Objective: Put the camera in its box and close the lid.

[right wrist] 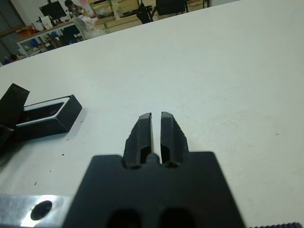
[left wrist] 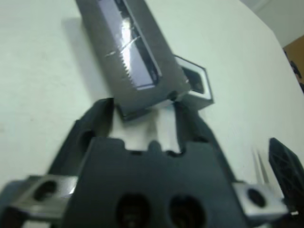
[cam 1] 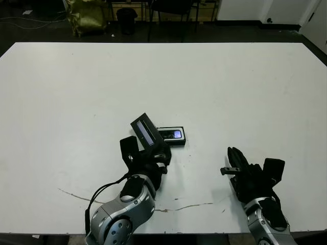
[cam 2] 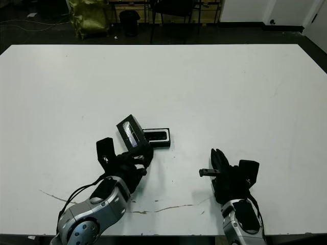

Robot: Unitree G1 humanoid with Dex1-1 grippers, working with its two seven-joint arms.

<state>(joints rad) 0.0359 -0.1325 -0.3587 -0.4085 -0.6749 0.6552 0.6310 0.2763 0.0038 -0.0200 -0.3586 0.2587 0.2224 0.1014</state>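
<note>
The box (cam 1: 173,142) lies at the table's middle front, and the glossy camera (cam 1: 172,134) with its bluish patch rests inside it. My left gripper (cam 1: 148,151) is shut on the near end of the lid (cam 1: 145,131). The lid, black with a pale window strip, is held tilted at the box's left end. In the left wrist view the lid (left wrist: 133,52) rises from between the two fingers (left wrist: 92,126), with the box (left wrist: 195,83) behind it. My right gripper (cam 1: 234,154) is shut and holds nothing, and it hovers low to the right of the box (right wrist: 47,114).
The white table (cam 1: 230,87) stretches wide beyond the box. A thin dark crack line (cam 1: 184,207) runs along the front edge. Chairs and a yellow-green bag (cam 1: 84,18) stand on the floor past the far edge.
</note>
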